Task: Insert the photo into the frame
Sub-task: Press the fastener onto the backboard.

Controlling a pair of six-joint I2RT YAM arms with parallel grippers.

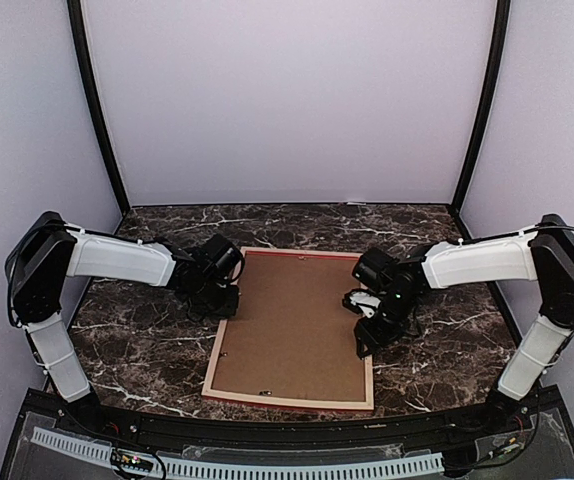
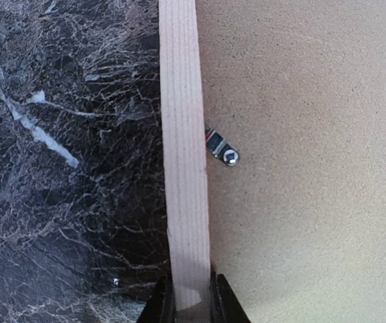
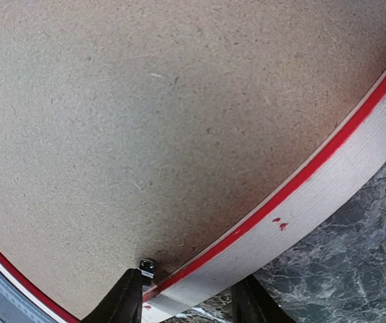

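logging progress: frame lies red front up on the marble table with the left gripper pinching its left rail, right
Not quite. The frame lies back up: the top external view shows its brown backing board facing the camera. The rest holds: it is on the marble table and the left gripper pinches its left rail.

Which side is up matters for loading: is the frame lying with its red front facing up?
No: in the top view the frame lies pale wood back up, with the brown backing board showing inside it.
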